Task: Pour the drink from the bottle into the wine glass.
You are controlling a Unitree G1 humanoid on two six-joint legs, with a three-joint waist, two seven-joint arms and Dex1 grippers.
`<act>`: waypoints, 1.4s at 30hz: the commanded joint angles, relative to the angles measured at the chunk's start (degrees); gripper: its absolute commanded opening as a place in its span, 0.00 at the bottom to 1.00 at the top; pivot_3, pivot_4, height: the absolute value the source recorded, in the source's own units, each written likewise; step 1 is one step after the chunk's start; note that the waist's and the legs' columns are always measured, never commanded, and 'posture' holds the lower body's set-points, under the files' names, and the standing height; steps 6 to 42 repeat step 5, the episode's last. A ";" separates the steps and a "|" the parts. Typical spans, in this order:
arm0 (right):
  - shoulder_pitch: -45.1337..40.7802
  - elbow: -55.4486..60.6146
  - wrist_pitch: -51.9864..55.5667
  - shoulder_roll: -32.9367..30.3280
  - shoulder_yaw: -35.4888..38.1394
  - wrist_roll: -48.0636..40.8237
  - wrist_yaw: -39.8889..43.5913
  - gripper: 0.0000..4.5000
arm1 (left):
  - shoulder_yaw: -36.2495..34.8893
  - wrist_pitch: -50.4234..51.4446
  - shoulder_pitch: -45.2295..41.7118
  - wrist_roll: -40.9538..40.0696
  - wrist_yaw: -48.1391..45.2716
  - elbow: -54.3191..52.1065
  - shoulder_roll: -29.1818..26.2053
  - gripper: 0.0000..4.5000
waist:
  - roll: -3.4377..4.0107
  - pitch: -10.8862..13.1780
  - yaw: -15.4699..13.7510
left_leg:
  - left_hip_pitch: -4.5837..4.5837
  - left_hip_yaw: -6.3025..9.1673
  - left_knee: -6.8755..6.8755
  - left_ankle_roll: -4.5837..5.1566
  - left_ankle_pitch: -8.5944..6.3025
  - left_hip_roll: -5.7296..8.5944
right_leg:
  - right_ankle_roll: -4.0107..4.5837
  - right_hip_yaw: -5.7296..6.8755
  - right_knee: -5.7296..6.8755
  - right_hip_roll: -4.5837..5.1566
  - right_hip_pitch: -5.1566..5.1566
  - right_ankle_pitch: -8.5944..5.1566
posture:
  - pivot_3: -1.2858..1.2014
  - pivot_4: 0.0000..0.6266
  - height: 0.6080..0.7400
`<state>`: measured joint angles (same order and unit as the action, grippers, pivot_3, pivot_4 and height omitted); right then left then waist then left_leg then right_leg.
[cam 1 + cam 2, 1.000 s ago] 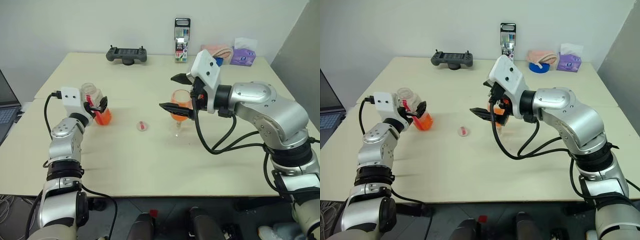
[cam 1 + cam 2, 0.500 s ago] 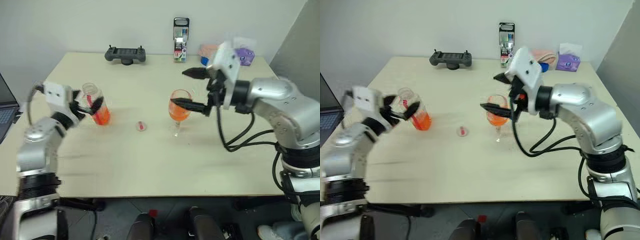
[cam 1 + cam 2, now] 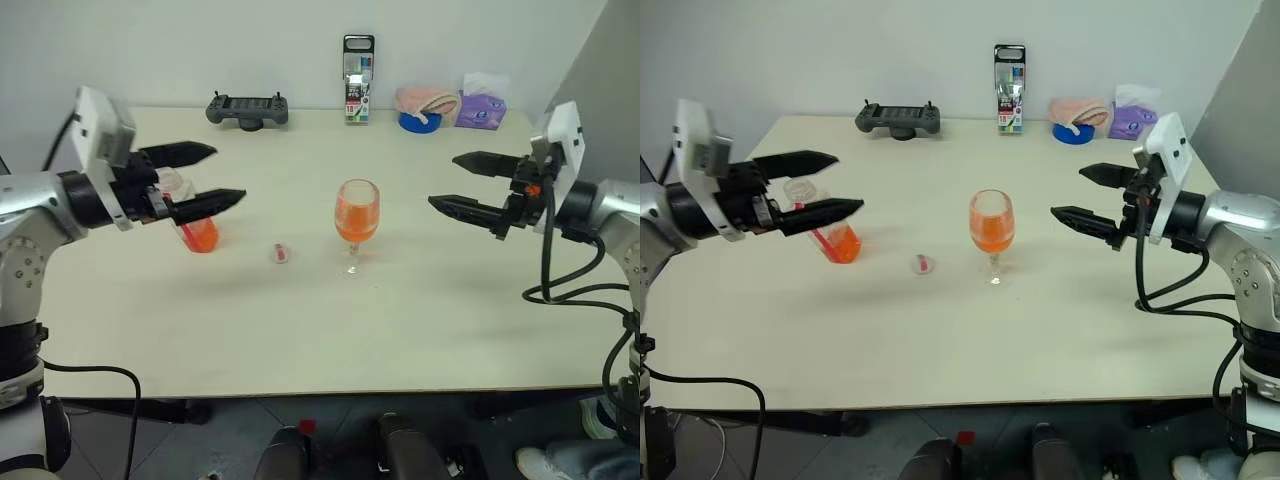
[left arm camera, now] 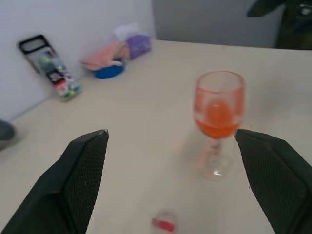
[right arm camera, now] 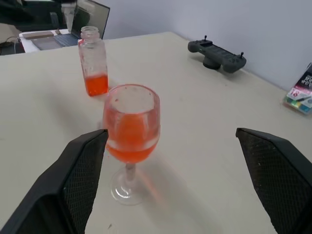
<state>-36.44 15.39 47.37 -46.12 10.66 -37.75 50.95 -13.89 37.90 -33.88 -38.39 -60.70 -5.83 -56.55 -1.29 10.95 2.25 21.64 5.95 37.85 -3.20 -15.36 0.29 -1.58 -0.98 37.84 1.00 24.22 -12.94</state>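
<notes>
The wine glass (image 3: pixel 357 215) stands mid-table, its bowl about half full of the orange drink (image 5: pixel 128 139). The bottle (image 5: pixel 94 68) stands upright and uncapped on the left, a little drink in its base (image 3: pixel 200 235). Its small cap (image 3: pixel 283 253) lies on the table between bottle and glass. My left gripper (image 3: pixel 228 173) hovers open above and in front of the bottle, fingers pointing toward the glass and partly covering the bottle. Well to the right of the glass, my right gripper (image 3: pixel 442 180) is raised and open, pointing back at it. Neither gripper holds anything.
Along the table's far edge sit a black game controller (image 3: pixel 247 106), an upright marker pack (image 3: pixel 358 65), a blue bowl with a pink cloth (image 3: pixel 420 105) and a purple tissue pack (image 3: pixel 483 105). A laptop (image 5: pixel 90 14) stands beyond the table's left side.
My left gripper has risen and drawn back off the bottle, which stays standing on the table. My right gripper has swung to the right, away from the wine glass.
</notes>
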 commanded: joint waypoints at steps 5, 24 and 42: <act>2.64 1.14 -1.75 -1.31 1.48 -2.30 2.62 1.00 | -0.06 0.56 -2.01 -1.05 -5.80 0.91 -2.02 0.99 | 0.03 0.02 0.30 | -0.03 -0.02 0.01 0.00 0.00 -0.01 | 0.02 -0.03 0.06 -0.04 0.01 -0.03 | 0.52 0.24 1.00; 2.64 1.14 -1.75 -1.31 1.48 -2.30 2.62 1.00 | -0.06 0.56 -2.01 -1.05 -5.80 0.91 -2.02 0.99 | 0.03 0.02 0.30 | -0.03 -0.02 0.01 0.00 0.00 -0.01 | 0.02 -0.03 0.06 -0.04 0.01 -0.03 | 0.52 0.24 1.00; 2.64 1.14 -1.75 -1.31 1.48 -2.30 2.62 1.00 | -0.06 0.56 -2.01 -1.05 -5.80 0.91 -2.02 0.99 | 0.03 0.02 0.30 | -0.03 -0.02 0.01 0.00 0.00 -0.01 | 0.02 -0.03 0.06 -0.04 0.01 -0.03 | 0.52 0.24 1.00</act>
